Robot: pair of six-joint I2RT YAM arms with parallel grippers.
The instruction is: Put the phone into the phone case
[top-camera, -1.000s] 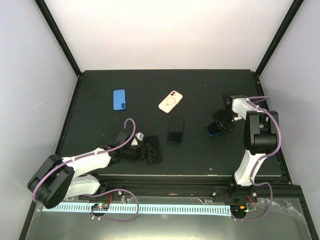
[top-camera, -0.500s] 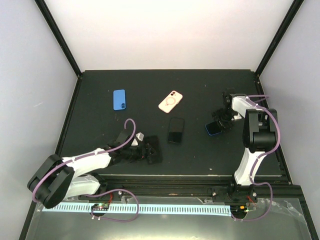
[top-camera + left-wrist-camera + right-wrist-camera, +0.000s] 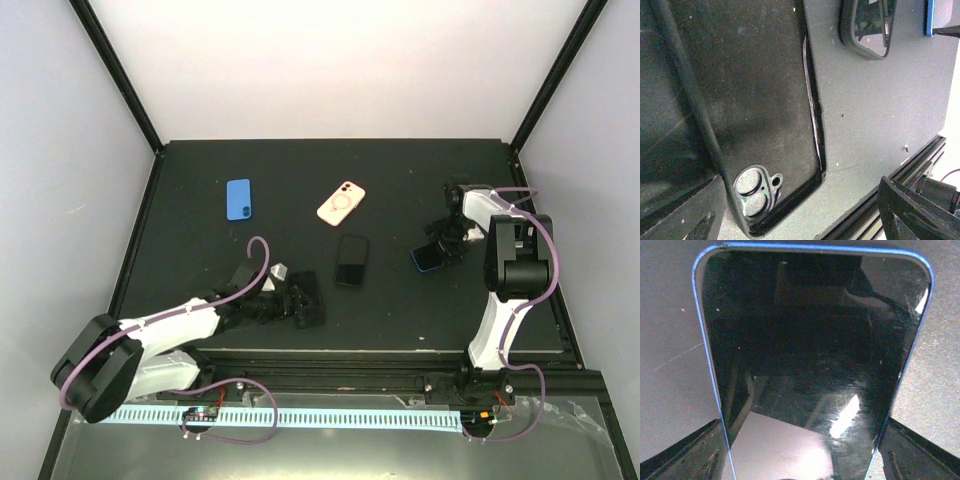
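Up close, much is cut off

The blue-rimmed phone (image 3: 810, 340) is held tight between the fingers of the right gripper (image 3: 436, 252). Its lower end is cut off in the wrist view. The left gripper (image 3: 303, 300) is spread wide over a black case (image 3: 755, 100), and the near corners of that case are clear of the fingers (image 3: 685, 220). The pink phone case (image 3: 341, 204) is seen lying flat, far back on the table (image 3: 190, 250), well apart from both grippers. A black phone (image 3: 352, 260) is seen between them.

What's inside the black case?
Nothing shows in the black case: bare floor and camera holes. The left pincer hides part of its left side from above.
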